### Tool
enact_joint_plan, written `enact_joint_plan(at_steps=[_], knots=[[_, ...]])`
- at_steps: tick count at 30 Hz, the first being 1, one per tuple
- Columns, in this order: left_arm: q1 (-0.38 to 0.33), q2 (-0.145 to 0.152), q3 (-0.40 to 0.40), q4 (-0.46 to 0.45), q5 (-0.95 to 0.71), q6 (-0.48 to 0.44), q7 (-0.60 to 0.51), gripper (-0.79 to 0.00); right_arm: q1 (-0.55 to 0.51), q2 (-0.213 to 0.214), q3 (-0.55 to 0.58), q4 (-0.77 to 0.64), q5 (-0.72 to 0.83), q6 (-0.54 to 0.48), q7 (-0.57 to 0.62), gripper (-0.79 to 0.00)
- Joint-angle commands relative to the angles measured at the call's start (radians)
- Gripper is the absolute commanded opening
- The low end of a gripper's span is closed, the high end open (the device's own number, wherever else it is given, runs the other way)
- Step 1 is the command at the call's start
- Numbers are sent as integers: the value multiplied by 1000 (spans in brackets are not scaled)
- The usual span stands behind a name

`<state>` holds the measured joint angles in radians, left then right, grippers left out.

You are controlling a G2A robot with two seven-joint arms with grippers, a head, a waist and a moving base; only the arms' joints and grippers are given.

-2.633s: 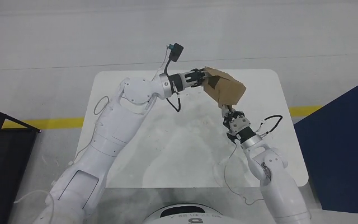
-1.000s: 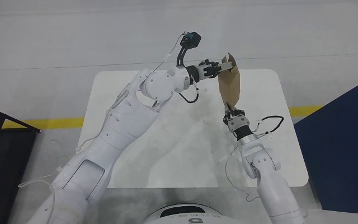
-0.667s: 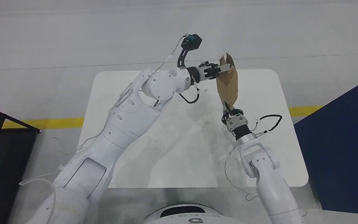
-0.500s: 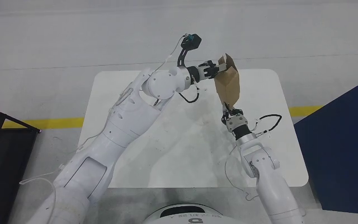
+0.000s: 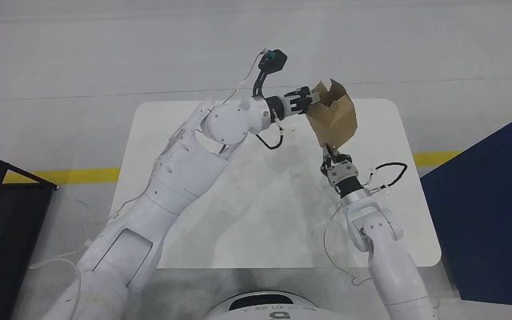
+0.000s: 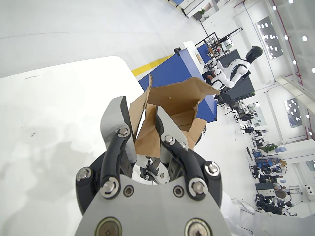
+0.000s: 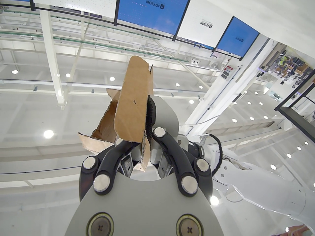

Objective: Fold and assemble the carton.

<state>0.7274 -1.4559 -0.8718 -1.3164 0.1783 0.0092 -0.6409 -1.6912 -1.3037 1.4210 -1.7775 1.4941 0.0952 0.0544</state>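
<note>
The brown cardboard carton [image 5: 336,116] is held up in the air over the far right part of the white table [image 5: 240,208], partly opened with loose flaps. My left gripper [image 5: 314,99] is at its far-left upper edge; in the left wrist view the gripper [image 6: 142,117] is closing on a folded flap of the carton [image 6: 172,99]. My right gripper [image 5: 330,154] points forward beneath the carton and is shut on its lower edge. In the right wrist view a tall panel of the carton [image 7: 133,104] covers one finger of that gripper [image 7: 139,116].
A blue cabinet [image 5: 480,208] stands off the table's right edge, and a black frame [image 5: 16,208] stands on the floor at the left. A yellow floor line [image 5: 80,174] runs beneath the table. The table's left and near parts lie bare.
The carton, a narrow upright shape a second ago, has spread wider toward the right. The left gripper is closing; the right one keeps its hold and has shifted slightly.
</note>
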Motion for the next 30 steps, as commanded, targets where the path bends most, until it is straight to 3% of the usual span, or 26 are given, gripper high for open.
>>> enact_joint_plan(at_steps=[1, 12, 18, 27, 29, 30], knots=[[8, 1, -13, 3, -25, -2, -7, -486, -1, -1, 4, 0, 5, -2, 1, -785], [25, 5, -45, 18, -36, 24, -15, -505, -4, -4, 8, -8, 7, -5, 4, -785], [19, 2, -57, 35, -73, 75, -24, -588, -7, -6, 7, -14, 5, -9, 10, -785], [2, -2, -27, 45, -13, 66, -42, -440, -17, -8, 12, -25, 1, -9, 15, -785], [0, -3, -19, 48, 0, 63, -44, -369, -19, -9, 13, -28, 2, -7, 16, -785], [0, -4, -17, 49, 1, 63, -46, -299, -20, -9, 15, -29, 2, -6, 17, -785]])
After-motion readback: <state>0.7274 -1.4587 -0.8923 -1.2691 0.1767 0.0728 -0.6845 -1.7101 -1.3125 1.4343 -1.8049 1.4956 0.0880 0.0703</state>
